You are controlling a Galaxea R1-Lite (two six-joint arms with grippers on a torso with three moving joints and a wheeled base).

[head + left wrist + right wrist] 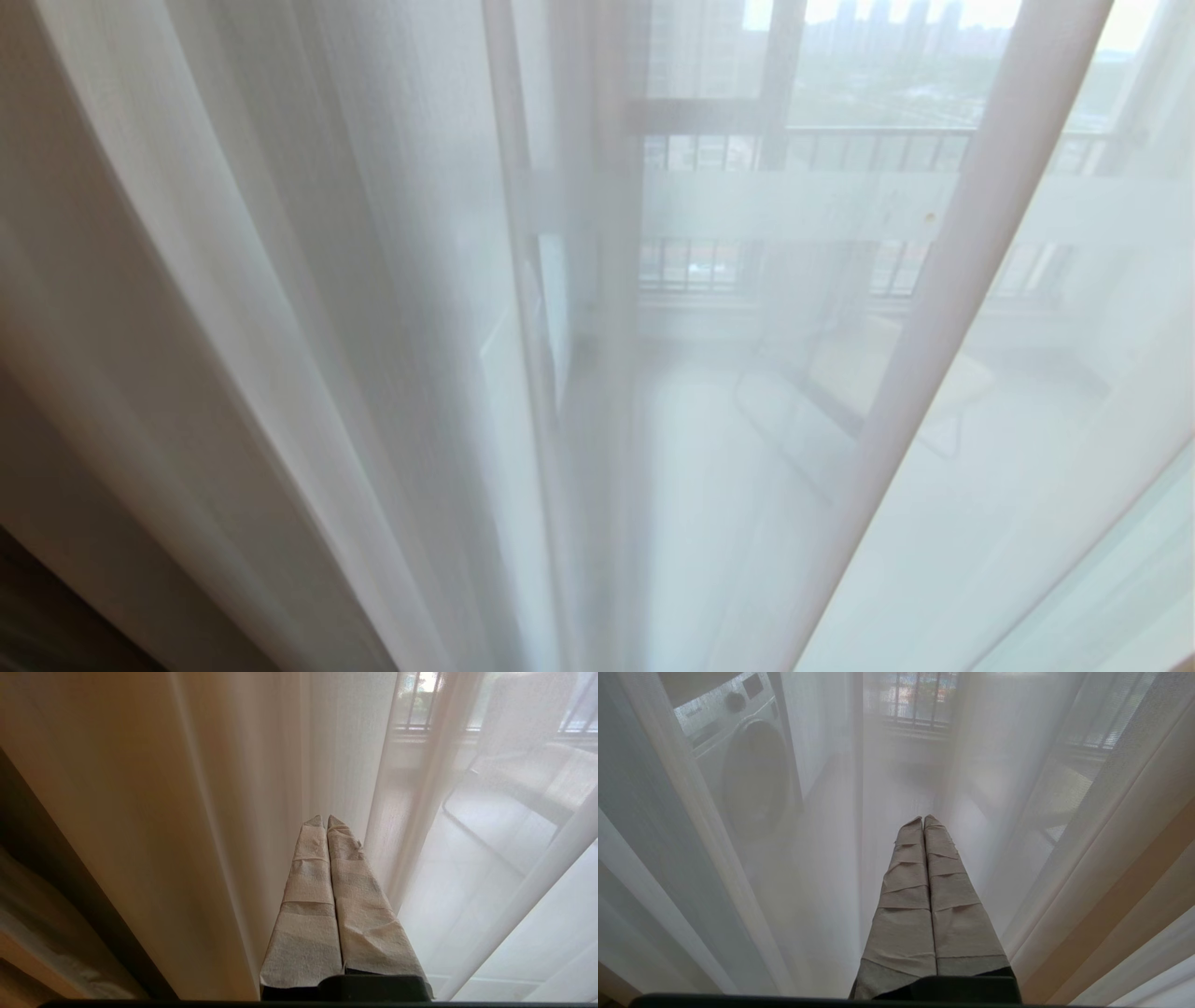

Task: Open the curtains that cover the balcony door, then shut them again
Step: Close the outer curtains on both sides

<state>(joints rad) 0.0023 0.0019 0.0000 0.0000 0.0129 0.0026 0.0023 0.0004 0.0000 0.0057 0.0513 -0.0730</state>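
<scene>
Curtains [280, 308] drawn across balcony door [780, 84], sheer layer in front; left gripper [325, 819] & right gripper [923, 819] both pinched closed, holding nothing, tips near the cloth

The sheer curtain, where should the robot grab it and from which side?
Best guess: pinch a raised vertical pleat of the sheer curtain, coming straight from the room side. The folds stand out lengthwise, so fingers closing sideways can catch one. The left gripper sits nearest a fold.
</scene>
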